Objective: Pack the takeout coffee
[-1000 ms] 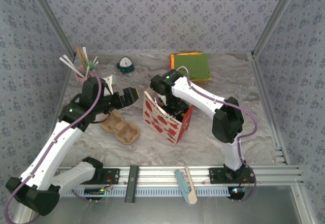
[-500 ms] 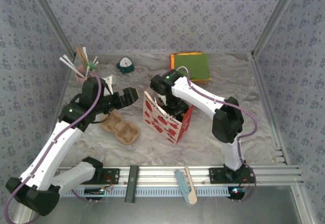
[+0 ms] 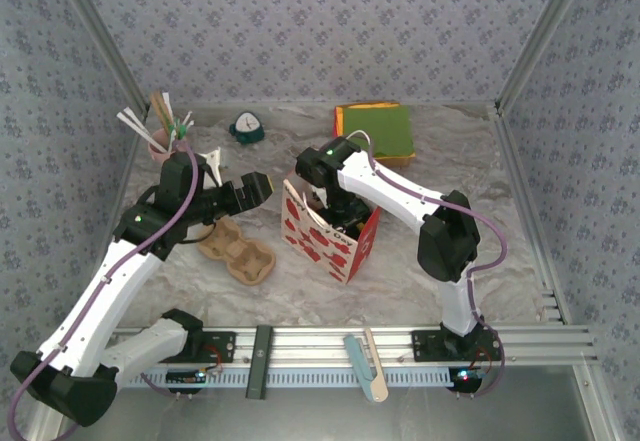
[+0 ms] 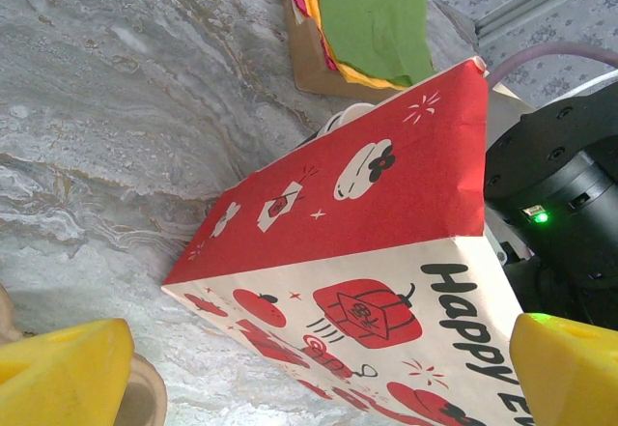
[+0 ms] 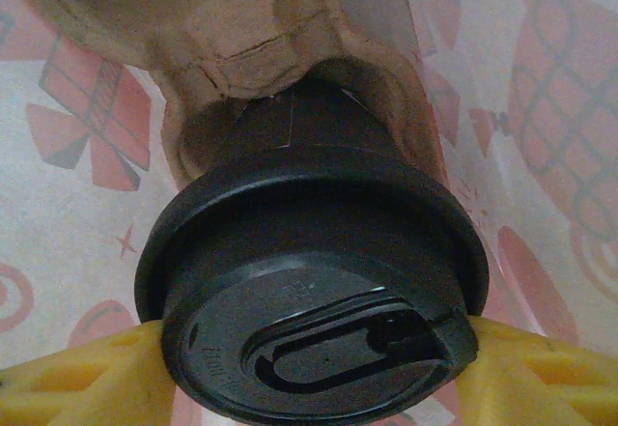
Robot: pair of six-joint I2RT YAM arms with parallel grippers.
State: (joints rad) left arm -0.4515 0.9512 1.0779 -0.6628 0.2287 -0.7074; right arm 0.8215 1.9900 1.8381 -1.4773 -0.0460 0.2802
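Two grippers: the left gripper [image 3: 258, 187] hangs released beside the paper bag [image 3: 320, 243]; inside it the right gripper [image 5: 309, 373] clasps the lidded coffee cup [image 5: 309, 252] seated in a cardboard carrier [image 5: 251, 49], probably ready for letting go.

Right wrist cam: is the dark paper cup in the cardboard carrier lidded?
Yes, a round black plastic lid caps the dark paper cup seated in the brown cardboard carrier.

The bag [image 3: 325, 236] stands mid-worktop [image 3: 430, 271]. Inside it, the lidded cup [image 5: 309, 281] sits in a carrier [image 5: 241, 40], between the right hand's [image 5: 314, 373] fingers. Another carrier [image 3: 238, 251] lies left of the bag, the left hand [image 3: 257, 187] above it. Stacked sheets [image 3: 376, 131] lie behind the bag, a cup of straws [image 3: 160, 145] rear-left.
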